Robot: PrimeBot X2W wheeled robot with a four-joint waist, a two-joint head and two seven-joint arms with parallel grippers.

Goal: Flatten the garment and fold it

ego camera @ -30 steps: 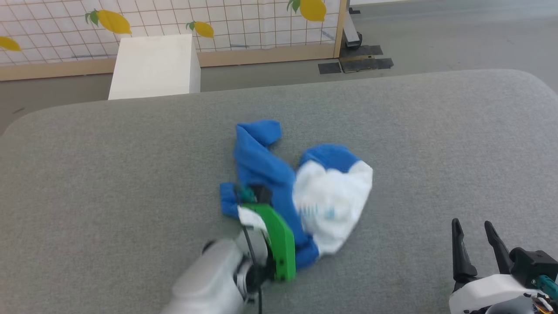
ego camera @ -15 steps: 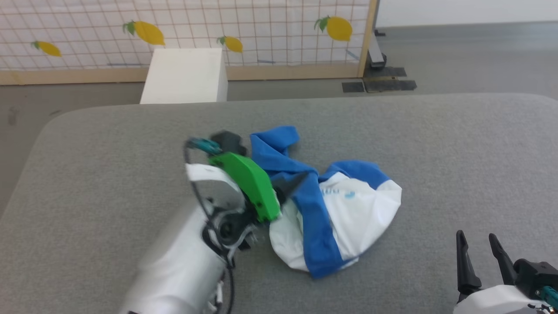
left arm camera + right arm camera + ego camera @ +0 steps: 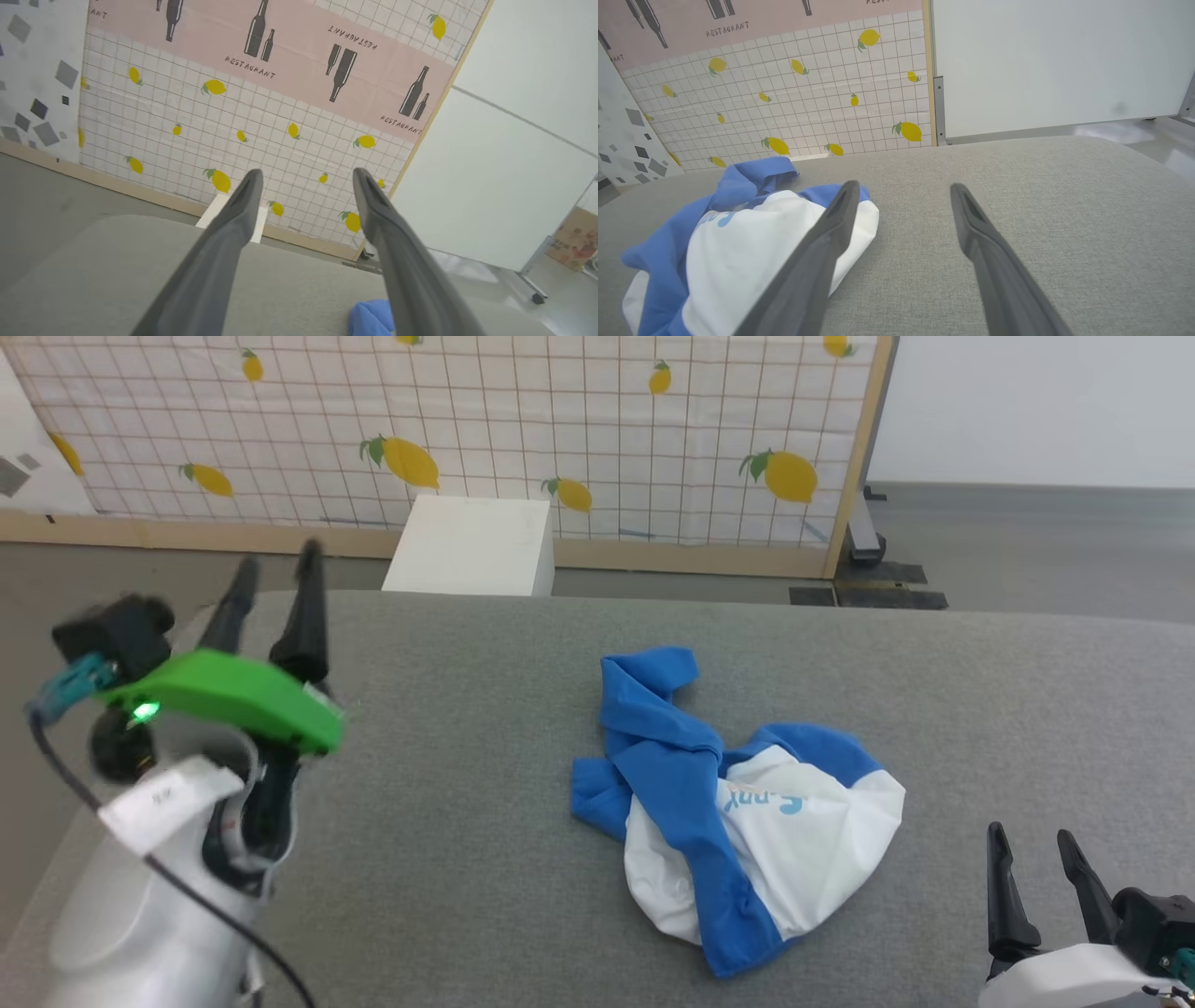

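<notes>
Robotics test room dressed as a mock interior: a wood-framed partition point(image 3: 854, 457) carries a printed sheet of white tiles and lemons point(image 3: 560, 429), topped by a pink band point(image 3: 299, 51) lettered "RESTAURANT" among bottle silhouettes. Beside it stand a terrazzo-print panel point(image 3: 28, 70) and a plain white wall point(image 3: 1041, 60). In front, a grey fabric-covered bench point(image 3: 467, 756) and a white box point(image 3: 471, 546) sit on bare grey floor point(image 3: 1027, 541).
</notes>
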